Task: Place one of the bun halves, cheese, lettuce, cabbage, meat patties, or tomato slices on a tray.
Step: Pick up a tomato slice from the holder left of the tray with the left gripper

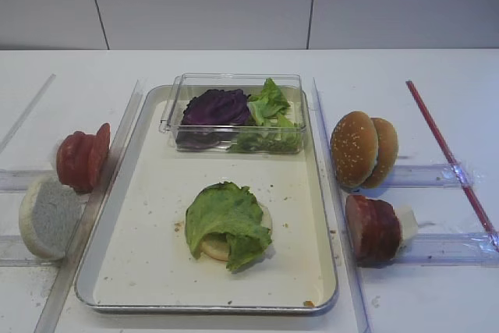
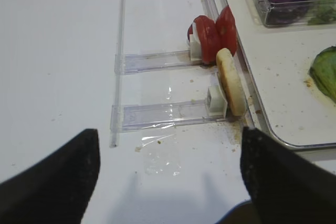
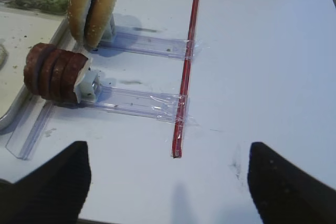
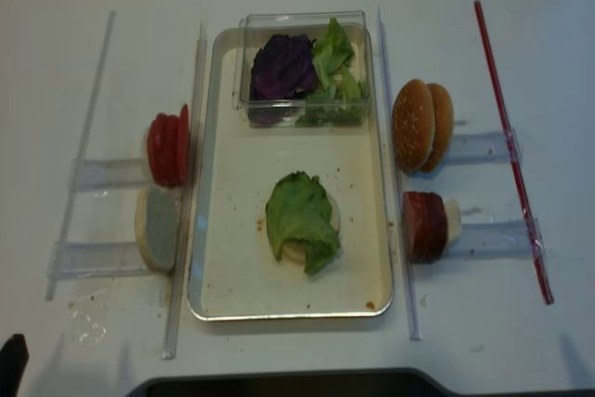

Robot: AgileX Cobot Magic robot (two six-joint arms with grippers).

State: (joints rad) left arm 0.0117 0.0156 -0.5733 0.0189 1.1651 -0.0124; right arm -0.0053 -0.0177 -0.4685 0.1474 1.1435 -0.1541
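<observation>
Lettuce (image 1: 228, 222) already lies over a pale bun half (image 1: 216, 248) near the middle of the tray (image 1: 148, 193), so the stack looks begun and waiting for its next layer; toward twelve o'clock on the tray a clear plastic box (image 1: 234, 87) keeps the purple cabbage (image 1: 215, 108) and spare green leaves together; at nine o'clock, just off the rim, tomato slices (image 1: 82, 159) stand on edge in a clear rack with a white-faced bun half (image 1: 48, 217) in the rack below, presumably upright so a gripper can pinch one; at three o'clock the seeded buns (image 1: 363, 148) and meat patties (image 1: 375, 228) stand likewise; the left gripper (image 2: 168, 171) hangs wide open over bare surface (image 2: 63, 51), holding nothing; the right gripper (image 3: 168, 182) is also spread and empty.
</observation>
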